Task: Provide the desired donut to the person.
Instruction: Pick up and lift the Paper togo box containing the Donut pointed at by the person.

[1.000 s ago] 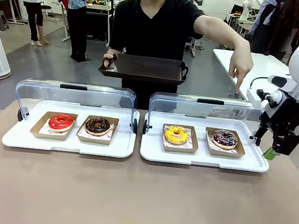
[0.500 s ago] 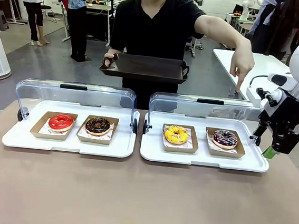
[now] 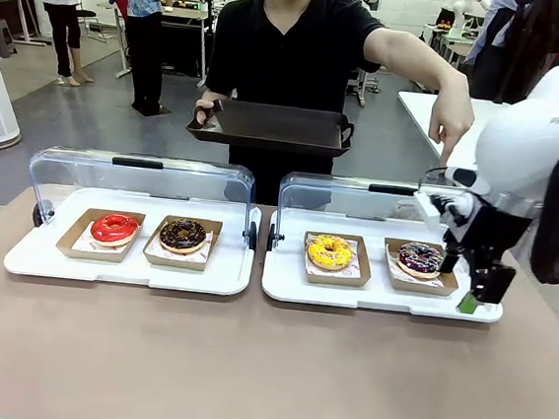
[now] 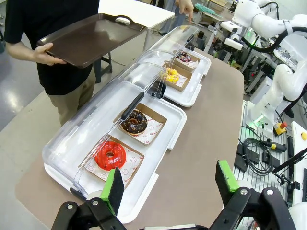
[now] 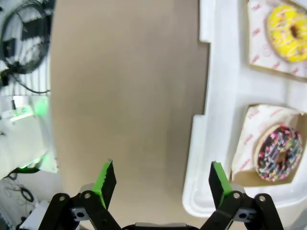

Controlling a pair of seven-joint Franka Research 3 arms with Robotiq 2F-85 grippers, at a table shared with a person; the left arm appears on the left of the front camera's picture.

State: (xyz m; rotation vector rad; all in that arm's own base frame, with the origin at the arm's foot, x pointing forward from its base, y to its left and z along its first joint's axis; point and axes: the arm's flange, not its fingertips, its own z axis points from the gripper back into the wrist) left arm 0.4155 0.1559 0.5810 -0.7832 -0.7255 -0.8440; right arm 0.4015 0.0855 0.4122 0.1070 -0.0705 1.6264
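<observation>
The person (image 3: 296, 43) in a black T-shirt stands at the far side and holds a dark tray (image 3: 273, 127) in one hand. Their other hand (image 3: 451, 122) points down towards the sprinkled chocolate donut (image 3: 420, 258), rightmost in the right white display tray (image 3: 380, 296). A yellow donut (image 3: 330, 251) sits beside it. My right gripper (image 3: 479, 293) hangs open at that tray's front right corner, with the sprinkled donut (image 5: 279, 153) just off its right finger. My left gripper (image 4: 170, 184) is open and hovers above the table's left end, near the red donut (image 4: 109, 155).
The left display tray (image 3: 125, 269) holds a red donut (image 3: 114, 227) and a chocolate donut (image 3: 183, 234). Both clear lids (image 3: 144, 172) stand raised at the back. Bare brown tabletop (image 3: 264, 367) stretches along the front. A white side table (image 3: 466, 119) stands at the far right.
My right arm has swung left and lower, bringing its gripper from beside the table's right edge to the right tray's front corner. The person's pointing hand holds its place.
</observation>
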